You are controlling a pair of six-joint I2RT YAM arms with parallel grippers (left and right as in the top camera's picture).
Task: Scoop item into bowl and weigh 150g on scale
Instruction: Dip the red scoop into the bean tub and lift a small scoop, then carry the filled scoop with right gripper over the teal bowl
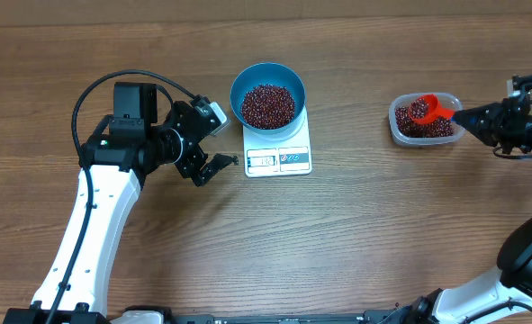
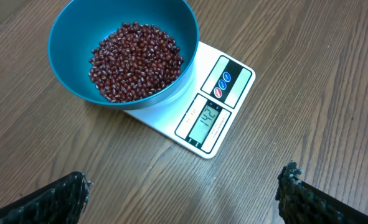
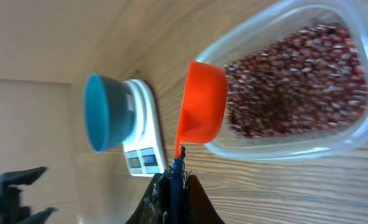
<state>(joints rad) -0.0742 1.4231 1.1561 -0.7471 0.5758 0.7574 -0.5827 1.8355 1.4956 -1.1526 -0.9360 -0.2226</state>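
While the blue bowl sits on the white kitchen scale at the middle of the wooden counter, with red-brown beans heaped inside it, the orange scoop is well apart to the right. Its cup is over the beans in the clear plastic tub. The right gripper has its jaws clamped on the scoop's handle. The handle's long axis runs from the jaws toward the bowl, so the bowl lies roughly straight ahead of the cup, across bare wood. The left gripper hangs just beside the scale's left edge, jaws spread wide and holding nothing; it is the nearer arm, but the scoop is in the other one. The display (it looks like 142 from the left wrist) suggests only a small top-up is wanted. Nothing stands between tub and scale.
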